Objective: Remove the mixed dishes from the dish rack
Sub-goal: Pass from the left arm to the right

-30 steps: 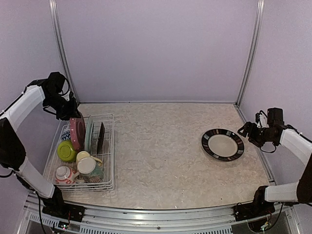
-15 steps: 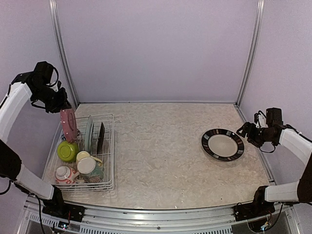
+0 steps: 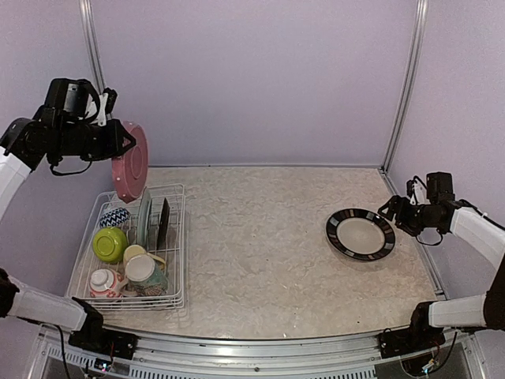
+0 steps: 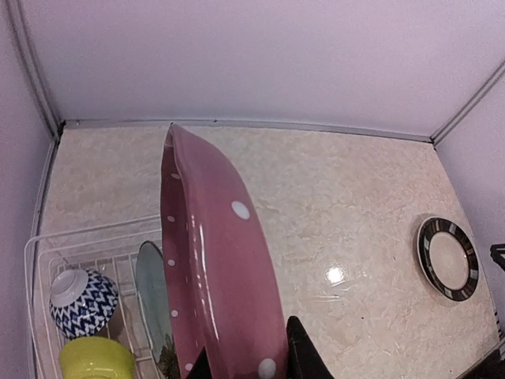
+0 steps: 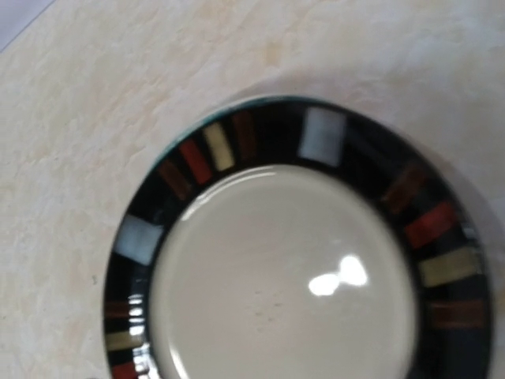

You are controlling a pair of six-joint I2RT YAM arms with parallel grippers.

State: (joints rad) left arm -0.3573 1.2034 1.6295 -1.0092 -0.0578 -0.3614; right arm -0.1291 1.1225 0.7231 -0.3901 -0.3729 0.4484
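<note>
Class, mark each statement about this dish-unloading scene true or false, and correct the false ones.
1. The left gripper holds the pink dotted plate up above the dish rack. True.
2. The black-rimmed plate stands in the rack. False: it lies flat on the table, on the right side.
3. The lime-green bowl sits inside the rack. True.
4. The right gripper is clamped on the black-rimmed plate. False: it is open beside that plate, holding nothing.

- Left arm raised at ten o'clock, left gripper pointing toward three, jaws pinched on pink plate
- Right arm low at three o'clock, right gripper facing nine, jaws spread
</note>
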